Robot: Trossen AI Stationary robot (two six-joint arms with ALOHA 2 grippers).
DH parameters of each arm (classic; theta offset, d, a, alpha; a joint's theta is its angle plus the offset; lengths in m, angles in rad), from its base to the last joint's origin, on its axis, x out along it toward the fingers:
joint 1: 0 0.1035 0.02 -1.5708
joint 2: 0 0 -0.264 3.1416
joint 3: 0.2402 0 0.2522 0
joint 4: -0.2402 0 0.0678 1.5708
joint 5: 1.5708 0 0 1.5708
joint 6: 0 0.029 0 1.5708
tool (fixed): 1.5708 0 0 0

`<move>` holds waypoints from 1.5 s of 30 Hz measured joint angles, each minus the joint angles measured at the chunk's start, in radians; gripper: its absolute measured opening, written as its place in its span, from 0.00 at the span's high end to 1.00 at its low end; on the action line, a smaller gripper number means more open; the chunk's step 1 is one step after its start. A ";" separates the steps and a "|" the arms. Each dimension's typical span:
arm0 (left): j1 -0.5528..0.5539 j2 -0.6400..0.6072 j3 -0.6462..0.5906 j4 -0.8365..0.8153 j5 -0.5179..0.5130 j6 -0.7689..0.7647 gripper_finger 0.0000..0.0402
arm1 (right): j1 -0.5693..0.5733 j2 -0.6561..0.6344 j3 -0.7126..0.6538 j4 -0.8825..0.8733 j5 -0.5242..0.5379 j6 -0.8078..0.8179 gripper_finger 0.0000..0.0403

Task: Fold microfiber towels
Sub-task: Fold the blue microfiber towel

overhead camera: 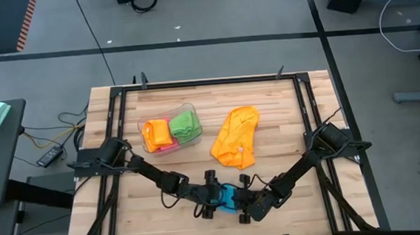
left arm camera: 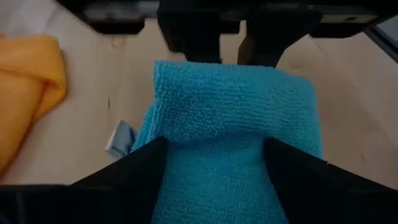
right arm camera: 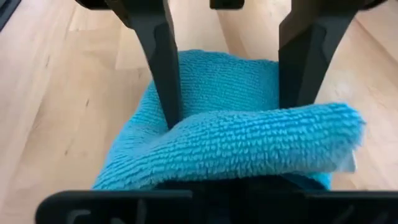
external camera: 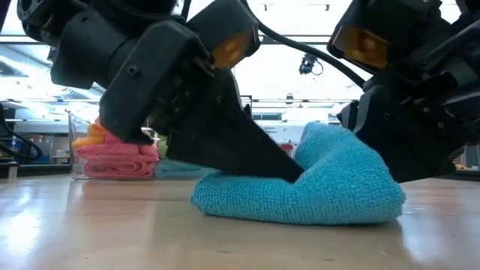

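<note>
Wooden worktop [overhead camera: 270,128] carries a folded sky-blue towel [overhead camera: 227,198] near its front edge, pressed between both arms. Left end effector [overhead camera: 210,203] straddles the cloth with its fingers [left arm camera: 134,165] spread wide, released. Right end effector [overhead camera: 247,204] meets it from the opposite side, pinched on the towel's upper fold. Farther back lies a crumpled orange towel [overhead camera: 236,137], and beside it a clear tub [overhead camera: 172,129] holding folded orange, green and pink towels [overhead camera: 170,131].

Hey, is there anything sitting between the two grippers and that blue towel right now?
Nothing visible. Both grippers are already on the blue towel at the table's near edge: the left gripper straddles it with open fingers, and the right gripper pinches its opposite end.
</note>
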 joint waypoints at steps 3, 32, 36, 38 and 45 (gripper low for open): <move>-0.003 0.000 0.000 -0.002 -0.001 0.000 0.30 | 0.000 0.000 0.008 -0.010 -0.003 -0.001 0.89; -0.001 0.001 -0.001 -0.003 -0.005 -0.005 0.30 | 0.065 -0.151 0.012 -0.106 0.131 -0.109 0.89; -0.001 0.001 -0.001 -0.003 -0.005 -0.008 0.30 | 0.029 -0.105 0.012 -0.031 0.133 -0.150 0.89; -0.001 0.001 -0.001 -0.003 -0.005 -0.008 0.30 | 0.014 -0.097 0.012 -0.006 0.133 -0.166 0.89; -0.001 0.001 -0.001 -0.004 -0.004 -0.026 0.30 | -0.003 -0.072 0.012 -0.029 0.045 -0.129 0.89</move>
